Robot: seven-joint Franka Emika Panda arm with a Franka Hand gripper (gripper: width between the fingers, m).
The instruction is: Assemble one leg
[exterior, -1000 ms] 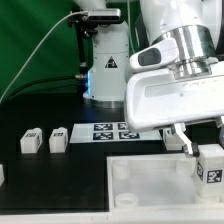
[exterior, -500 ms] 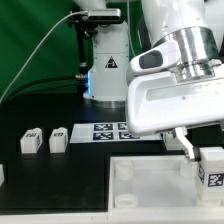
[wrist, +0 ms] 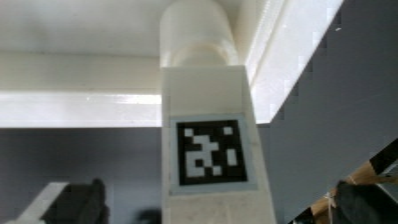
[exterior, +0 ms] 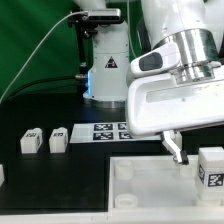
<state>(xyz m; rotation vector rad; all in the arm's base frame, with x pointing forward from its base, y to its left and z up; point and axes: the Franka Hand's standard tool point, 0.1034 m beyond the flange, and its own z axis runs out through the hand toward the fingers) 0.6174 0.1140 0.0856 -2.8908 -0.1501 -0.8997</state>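
Where the exterior view's upper right is filled, the white arm point(exterior: 175, 85) is seen bent low over the black bench point(exterior: 50, 170). The large white square panel point(exterior: 150, 185) is laid flat on the near part of the bench, towards the exterior view's right, and round sockets are seen along its left side. Farther off, the marker board point(exterior: 105, 131) is laid flat on the bench near the arm's base.

The leg point(exterior: 212, 168) is stood upright at the panel's near right corner, its black-and-white tag turned towards the exterior camera. Whether it is seated in a socket there cannot be told. In the wrist view its tagged face is seen in the middle, with a rounded white end beyond the block.

A second leg point(exterior: 58, 139) and a third leg point(exterior: 31, 141) are set side by side on the bench at the exterior view's left, well apart from the panel.

The gripper point(wrist: 222, 190) is held around the leg with its fingers apart. In the wrist view a dark finger point(wrist: 71, 200) is seen on either side of the block, with a gap left to each, so nothing is clamped. In the exterior view one finger is seen just left of the leg, not touching it.
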